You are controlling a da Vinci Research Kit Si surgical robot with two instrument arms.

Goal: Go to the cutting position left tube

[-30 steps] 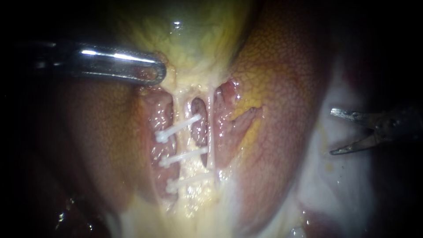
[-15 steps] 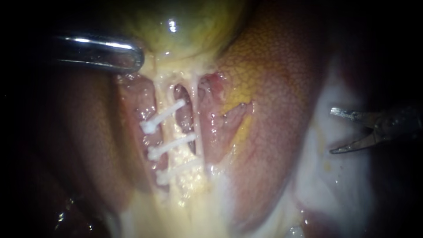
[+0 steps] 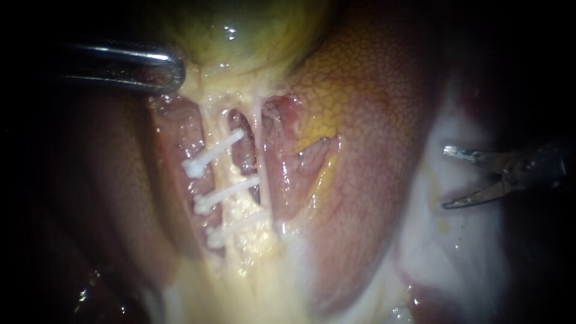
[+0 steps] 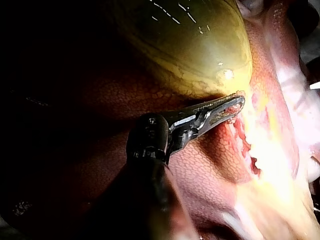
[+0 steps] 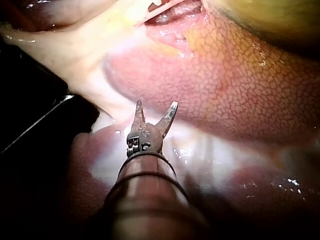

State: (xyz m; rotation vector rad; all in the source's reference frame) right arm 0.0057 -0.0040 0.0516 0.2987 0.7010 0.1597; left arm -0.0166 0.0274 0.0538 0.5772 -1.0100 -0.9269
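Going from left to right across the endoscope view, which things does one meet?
Left instrument gripping the gallbladder → left tube with three clips → right tube → liver → right instrument, jaws open.

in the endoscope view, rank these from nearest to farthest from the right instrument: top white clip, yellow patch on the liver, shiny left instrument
1. Yellow patch on the reddish liver, nearest, to the left of the right instrument.
2. Top white plastic clip, further left, mid-view.
3. Shiny metal left instrument, farthest, upper left.
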